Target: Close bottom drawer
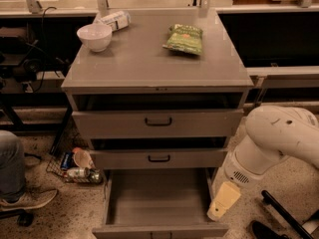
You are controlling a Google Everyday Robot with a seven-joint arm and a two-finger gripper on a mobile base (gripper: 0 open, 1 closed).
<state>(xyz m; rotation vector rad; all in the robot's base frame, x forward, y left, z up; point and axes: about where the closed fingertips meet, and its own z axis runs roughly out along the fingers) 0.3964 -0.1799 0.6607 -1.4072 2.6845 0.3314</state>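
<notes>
Looking at the gripper (223, 201) first: it's the cream wedge at the end of the big white arm (279, 138), hanging low on the near right of the cabinet, pointed down towards the floor. Honestly can't tell whether it's spread or pressed together from this angle, and it isn't carrying anything that I can see.

Right beside it, on its left, is the bottom drawer (159, 230), pulled way out towards us. The gripper sits just outside the drawer's right wall, close to the near right corner, a bit farther back than the front panel. I can't tell if it's touching the wall or only next to it.

So progress-wise I'd say basically nothing is done yet. The drawer is wide open, and the gripper is at its side, not in front of the panel where a push would count. My guess is it has to get round to the near face of that slim panel and then shove it in, away from us.

Going outward, the middle drawer (158, 158) and top drawer (158, 122) above look partly open. On the cabinet top (149, 68) there's a white bowl (94, 36) far left and a green snack bag (184, 39) to its right. A wire basket (75, 166) of cans sits on the floor to the left.
</notes>
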